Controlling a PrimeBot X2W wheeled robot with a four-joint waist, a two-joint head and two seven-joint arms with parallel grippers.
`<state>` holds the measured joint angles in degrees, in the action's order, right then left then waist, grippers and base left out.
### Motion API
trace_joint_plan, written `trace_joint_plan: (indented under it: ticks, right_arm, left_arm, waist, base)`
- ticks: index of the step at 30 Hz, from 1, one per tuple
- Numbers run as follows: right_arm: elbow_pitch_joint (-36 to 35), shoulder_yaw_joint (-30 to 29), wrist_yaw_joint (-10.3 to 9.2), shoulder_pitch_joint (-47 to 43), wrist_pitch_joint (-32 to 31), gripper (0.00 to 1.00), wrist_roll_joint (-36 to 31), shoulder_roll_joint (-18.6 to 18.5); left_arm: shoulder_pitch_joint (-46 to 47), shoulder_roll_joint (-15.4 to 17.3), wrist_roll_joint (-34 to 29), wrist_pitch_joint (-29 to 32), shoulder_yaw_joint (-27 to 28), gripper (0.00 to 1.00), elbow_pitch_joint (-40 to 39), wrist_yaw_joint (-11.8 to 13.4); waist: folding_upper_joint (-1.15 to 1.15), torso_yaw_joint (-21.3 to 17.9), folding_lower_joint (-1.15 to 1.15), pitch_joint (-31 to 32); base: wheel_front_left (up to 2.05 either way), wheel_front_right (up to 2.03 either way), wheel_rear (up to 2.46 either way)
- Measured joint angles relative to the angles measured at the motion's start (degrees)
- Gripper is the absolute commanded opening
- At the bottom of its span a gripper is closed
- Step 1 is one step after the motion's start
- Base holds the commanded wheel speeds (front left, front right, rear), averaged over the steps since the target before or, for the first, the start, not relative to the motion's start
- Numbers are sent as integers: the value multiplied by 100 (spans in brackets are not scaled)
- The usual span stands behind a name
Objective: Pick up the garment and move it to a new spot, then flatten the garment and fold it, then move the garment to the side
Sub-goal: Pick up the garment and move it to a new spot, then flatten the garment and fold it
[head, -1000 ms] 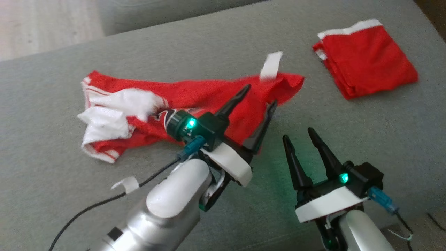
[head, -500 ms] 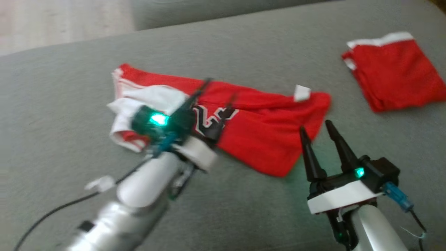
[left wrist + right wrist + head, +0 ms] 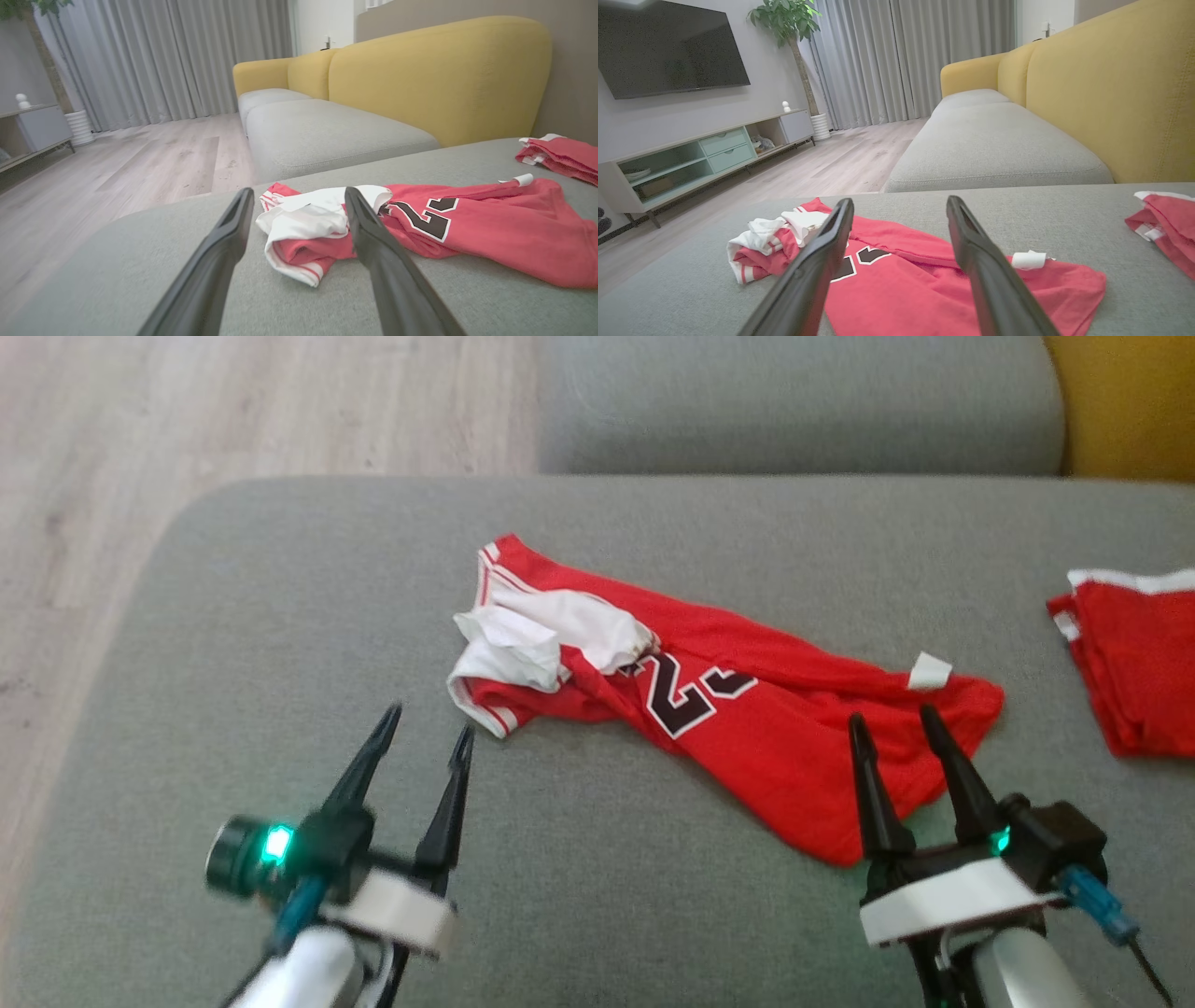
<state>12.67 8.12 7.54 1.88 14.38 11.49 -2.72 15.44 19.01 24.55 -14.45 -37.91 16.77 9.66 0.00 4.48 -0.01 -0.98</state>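
Black fingers nearest: left gripper [image 3: 431,721] and right gripper [image 3: 891,714] are both spread wide, nothing in either. Both hover low over the grey cushion [image 3: 233,644], fingers pointing away from the robot toward the garment. Left sits clear of the cloth, near its bunched end; the left wrist view looks at that bundle between the fingers. Right's fingertips overlap the near hem in the head view, can't tell if they touch.

Garment [image 3: 747,728]: red jersey with a black number, mid-cushion, lying diagonally, loose. Left end is wadded with white fabric [image 3: 532,635] turned out. Right end is flatter, with a white tag [image 3: 929,670] sticking up.

Step, my read: relocation looks done, flattening is up, and it's not flat yet. Next move calls for the right gripper alone to reach left over the jersey toward the number, while the left stays clear of the cloth. Then untuck the white part. Likely a thin knit, so pinch low or you'll catch one layer.

Further right is a folded red piece [image 3: 1134,663], well apart. Beyond that: second seat cushion [image 3: 794,411], wood floor [image 3: 187,429], yellow backrest [image 3: 1130,401].
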Motion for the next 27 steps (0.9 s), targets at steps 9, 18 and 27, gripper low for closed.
trace_joint_plan:
  ticks: [9,18,27]
  right_arm:
    - [-2,33,0,-269,0,100,1,2]
    - [14,126,0,-232,0,100,-365,1]
    - [990,854,0,1266,-481,100,-1793,-246]
  left_arm:
    - [-1474,-372,-320,0,751,100,-754,190]
    - [-1488,-744,-765,0,1134,100,-743,-276]
    - [-1375,-1098,-1011,0,1280,100,-453,-651]
  waist:
    - [0,31,0,218]
    - [0,103,1,177]
    - [0,647,1,-134]
  base:
    - [0,0,0]
    - [0,0,0]
    - [0,0,0]
